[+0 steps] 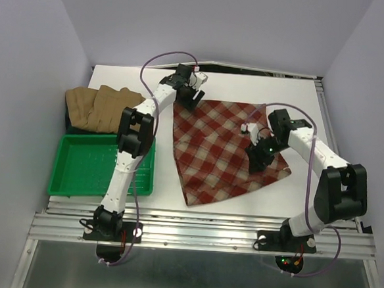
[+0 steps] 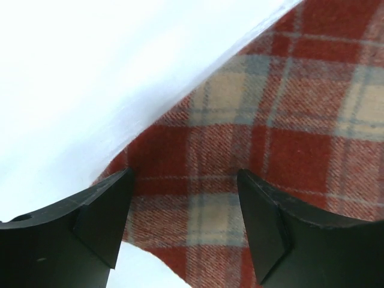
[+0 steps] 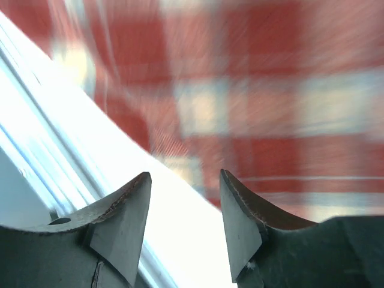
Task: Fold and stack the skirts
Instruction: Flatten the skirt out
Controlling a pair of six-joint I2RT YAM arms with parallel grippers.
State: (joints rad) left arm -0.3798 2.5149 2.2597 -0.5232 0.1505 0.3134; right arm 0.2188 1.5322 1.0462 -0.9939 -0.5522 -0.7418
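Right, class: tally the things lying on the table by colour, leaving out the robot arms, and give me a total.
Red-and-cream plaid skirt: 1
Tan-brown skirts: 2, as far as the pile shows
Green tray: 1
Total: 4

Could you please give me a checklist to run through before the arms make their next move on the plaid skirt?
1. Plaid skirt spread flat on the table: ok.
2. Plaid skirt folded: not ok, it lies open in a single layer.
3. Left gripper open over the skirt's far left corner, nothing between its fingers: ok.
4. Right gripper open and holding nothing: ok.
5. Right gripper lined up with the skirt's edge: cannot tell, its wrist view is blurred.
6. Tan skirts piled beyond the green tray, clear of the plaid one: ok.
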